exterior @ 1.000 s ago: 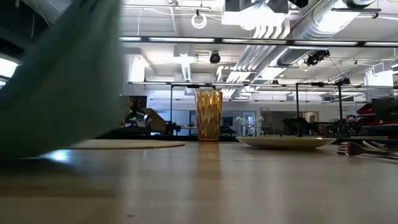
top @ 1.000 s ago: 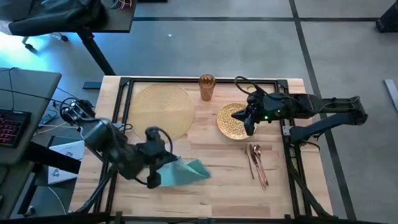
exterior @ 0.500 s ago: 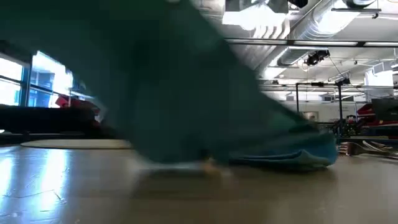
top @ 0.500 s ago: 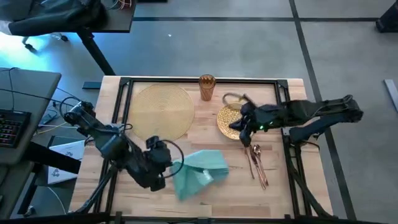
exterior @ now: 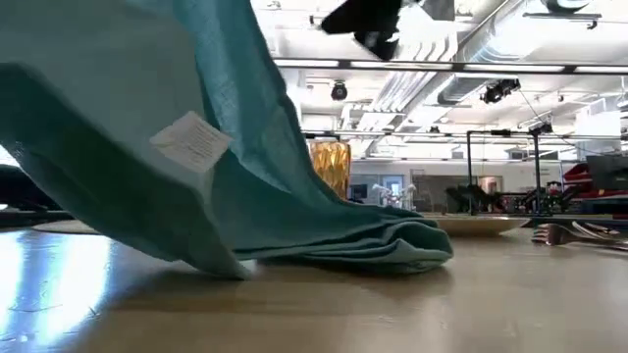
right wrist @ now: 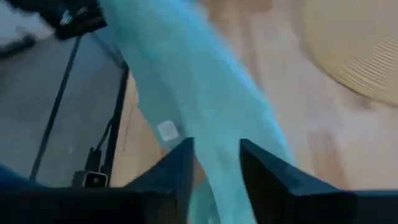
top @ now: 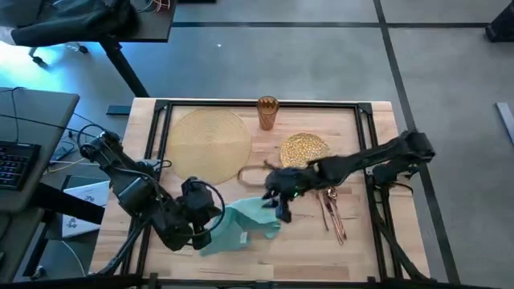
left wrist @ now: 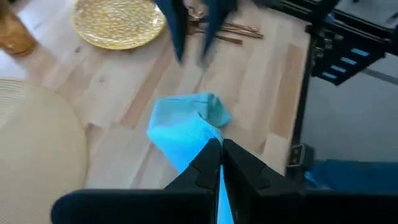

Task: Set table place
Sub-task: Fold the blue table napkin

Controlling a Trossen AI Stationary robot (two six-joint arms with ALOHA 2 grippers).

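Cup [top: 267,112] and plate [top: 304,150] stand empty; left gripper [left wrist: 220,163] pinches napkin [top: 243,225].

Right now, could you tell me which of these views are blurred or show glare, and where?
Right wrist view: the teal napkin and placemat are smeared by motion blur. Left wrist view: the right gripper is streaked, while the left gripper shut on the napkin is sharp. Low view: a bright reflection lies on the table at left. High view: mostly sharp.

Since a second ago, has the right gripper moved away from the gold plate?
Yes. The right gripper has left the gold plate and swung toward the left arm's side, now open over the teal napkin, past the fork and spoons.
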